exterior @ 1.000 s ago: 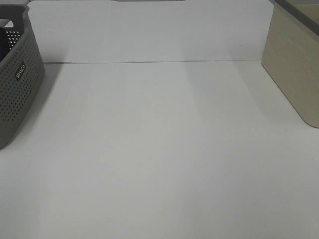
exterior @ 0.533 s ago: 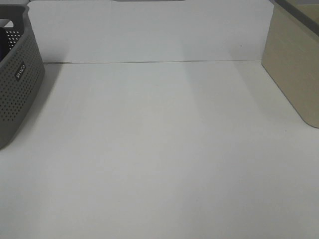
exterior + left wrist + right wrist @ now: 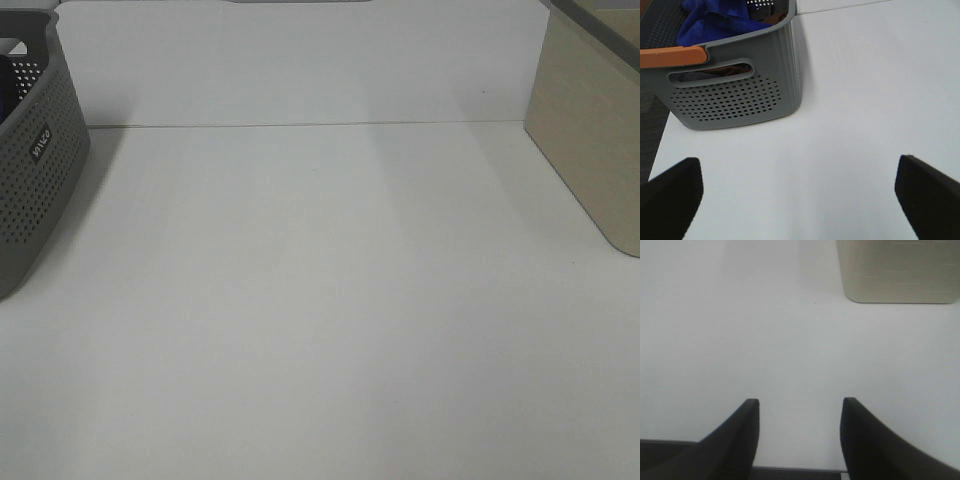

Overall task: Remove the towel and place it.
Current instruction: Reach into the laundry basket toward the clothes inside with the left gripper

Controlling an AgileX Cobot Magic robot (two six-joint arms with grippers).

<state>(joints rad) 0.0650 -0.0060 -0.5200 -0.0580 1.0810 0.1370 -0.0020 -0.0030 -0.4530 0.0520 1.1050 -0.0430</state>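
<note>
The royal-blue towel (image 3: 715, 22) lies bunched inside the grey perforated basket (image 3: 735, 95), which has an orange handle (image 3: 672, 56) across its near rim. My left gripper (image 3: 799, 200) is open wide and empty, high over the white table, a short way in front of the basket. My right gripper (image 3: 800, 435) is open and empty over bare table, far from the basket. In the exterior high view only the basket's side (image 3: 35, 160) shows at the left edge; neither gripper shows there.
A beige box (image 3: 590, 130) stands at the table's right side and also shows in the right wrist view (image 3: 895, 270). A white back wall (image 3: 300, 60) bounds the far edge. Brown items lie under the towel in the basket.
</note>
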